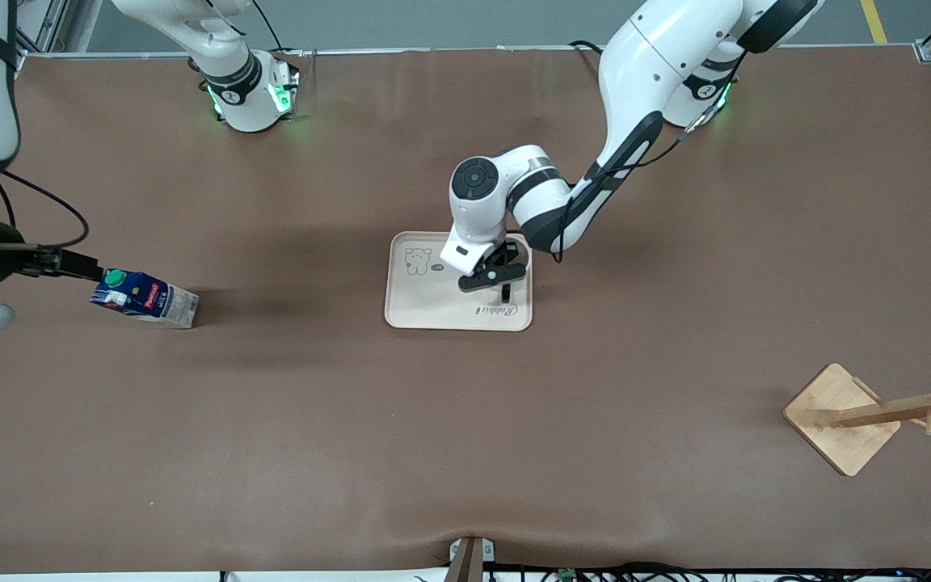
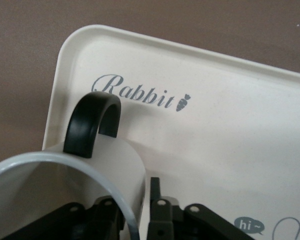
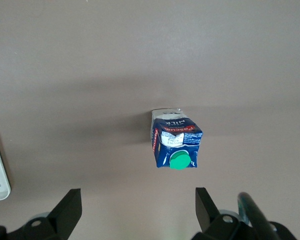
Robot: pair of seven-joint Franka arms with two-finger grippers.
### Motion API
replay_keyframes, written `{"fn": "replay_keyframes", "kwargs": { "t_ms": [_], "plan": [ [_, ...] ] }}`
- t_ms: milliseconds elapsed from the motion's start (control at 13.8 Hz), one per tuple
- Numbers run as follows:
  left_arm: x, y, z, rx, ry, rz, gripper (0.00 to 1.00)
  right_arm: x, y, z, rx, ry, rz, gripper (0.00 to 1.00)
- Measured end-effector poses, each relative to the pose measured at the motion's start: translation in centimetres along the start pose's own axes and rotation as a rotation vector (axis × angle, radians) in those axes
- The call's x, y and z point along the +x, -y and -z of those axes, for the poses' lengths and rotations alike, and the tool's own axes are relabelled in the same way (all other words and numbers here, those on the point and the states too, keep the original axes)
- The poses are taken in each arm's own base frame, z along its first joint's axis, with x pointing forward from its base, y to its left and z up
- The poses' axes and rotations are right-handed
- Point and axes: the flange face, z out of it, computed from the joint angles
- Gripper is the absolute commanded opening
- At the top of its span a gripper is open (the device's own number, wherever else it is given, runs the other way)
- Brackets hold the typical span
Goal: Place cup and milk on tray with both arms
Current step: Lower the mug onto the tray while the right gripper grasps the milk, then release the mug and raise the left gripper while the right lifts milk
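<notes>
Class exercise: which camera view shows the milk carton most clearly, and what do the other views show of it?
The right wrist view: the milk sits mid-picture, green cap and label plain, on the table below the open right tool fingers. The front view shows it small, near the right arm's end. The left wrist view shows none.

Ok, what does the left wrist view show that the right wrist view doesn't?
Only the left wrist view shows the cup on the tray, its rim between the left gripper's fingers, beside the "Rabbit" lettering. Only the right wrist view shows the milk standing on the table, with the right gripper open above it. Both show the tray, though the right wrist view catches only a corner of it.
</notes>
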Motion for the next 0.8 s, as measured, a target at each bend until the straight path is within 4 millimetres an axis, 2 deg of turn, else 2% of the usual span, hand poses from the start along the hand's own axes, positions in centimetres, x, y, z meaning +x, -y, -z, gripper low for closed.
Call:
{"fn": "replay_keyframes", "kwargs": {
  "t_ms": [218,435,581,798],
  "plan": [
    [1.3,-0.8,1.8,-0.032,-0.021,0.016,1.00,0.8,-1.4,-2.1,-0.001,0.042,-0.025,1.00],
    [3.6,-0.9,5.5,-0.025,-0.053,0.047,1.00,2.0,-2.6,-4.7,-0.002,0.084,-0.044,1.00],
    [5.9,0.3,9.2,-0.020,-0.089,0.075,1.00,2.8,-2.9,-6.1,-0.004,0.092,-0.051,1.00],
    [10.6,4.2,14.5,-0.008,-0.143,0.057,1.00,3.4,-3.7,-7.3,-0.006,0.097,-0.064,1.00]
  ]
}}
